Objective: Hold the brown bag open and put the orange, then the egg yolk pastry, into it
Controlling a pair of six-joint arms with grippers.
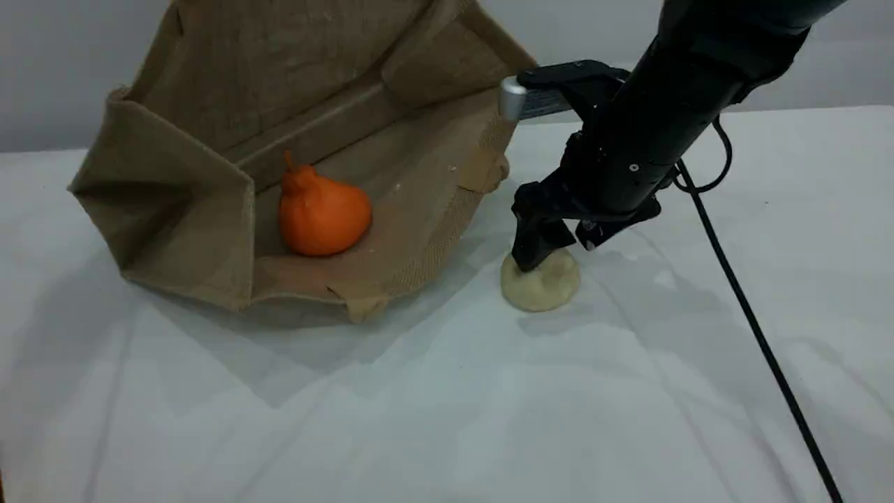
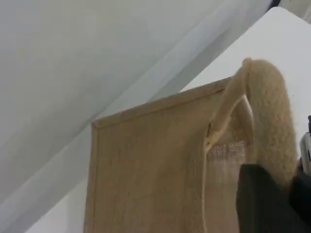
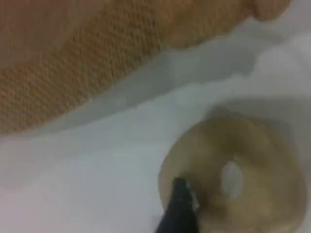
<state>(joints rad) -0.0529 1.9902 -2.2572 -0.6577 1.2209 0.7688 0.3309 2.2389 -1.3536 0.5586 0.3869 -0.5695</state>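
The brown bag [image 1: 209,105] lies on its side with its mouth held wide toward me. Inside it, on the lower wall, rests the orange [image 1: 323,213]. In the left wrist view my left gripper [image 2: 274,206] is shut on the bag's beige loop handle [image 2: 272,111], above the woven panel [image 2: 146,170]. The egg yolk pastry [image 1: 548,286] sits on the cloth just right of the bag's mouth. My right gripper [image 1: 559,253] is down over it, open, with a finger on each side. One fingertip [image 3: 181,204] touches the left edge of the pastry [image 3: 252,160].
A white, wrinkled cloth [image 1: 419,419] covers the table. The right arm's black cable [image 1: 754,328] trails down across the cloth to the lower right. The bag's lower rim [image 3: 73,73] lies close to the pastry's left.
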